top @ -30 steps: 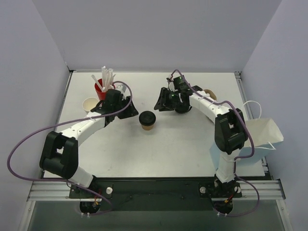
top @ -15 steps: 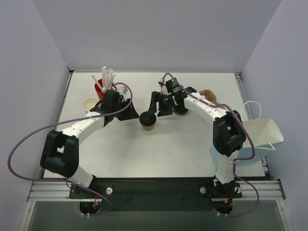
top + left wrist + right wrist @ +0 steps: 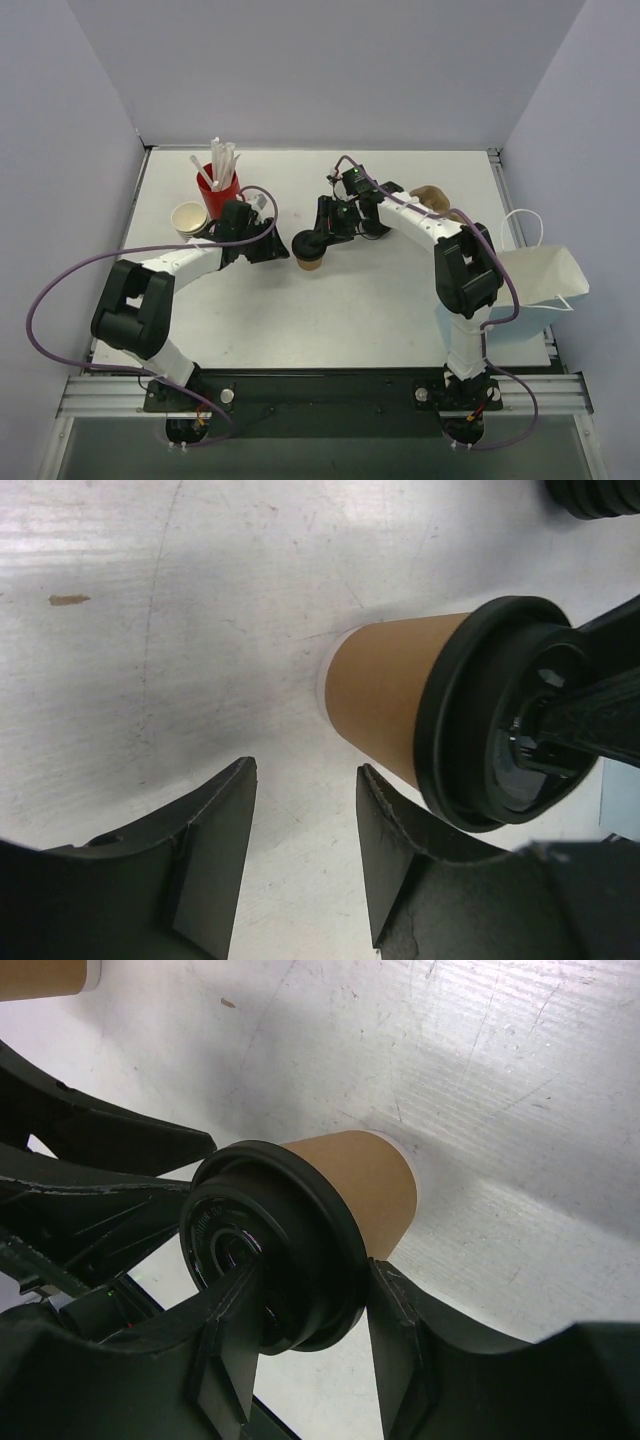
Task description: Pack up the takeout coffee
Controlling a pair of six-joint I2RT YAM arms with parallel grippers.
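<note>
The takeout coffee (image 3: pixel 310 254), a tan-brown paper cup with a black lid, stands upright on the white table (image 3: pixel 380 310) near the middle. My right gripper (image 3: pixel 318 238) is closed on the cup's top. In the right wrist view (image 3: pixel 314 1268) one finger (image 3: pixel 230 1310) lies across the lid's top (image 3: pixel 270 1250) and the other (image 3: pixel 395 1305) sits against the lid's rim. My left gripper (image 3: pixel 278 247) is open and empty just left of the cup. In the left wrist view (image 3: pixel 305 770) the cup (image 3: pixel 385 695) stands just beyond the right finger (image 3: pixel 395 850).
A red cup with white straws (image 3: pixel 217 180) and cream lidless cups (image 3: pixel 187 217) stand at the back left. A white paper bag (image 3: pixel 535 280) stands open at the right table edge. A brown object (image 3: pixel 430 193) lies behind the right arm.
My right gripper has moved left and down onto the cup's lid. My left gripper has lowered beside the cup. The cup has stayed in place.
</note>
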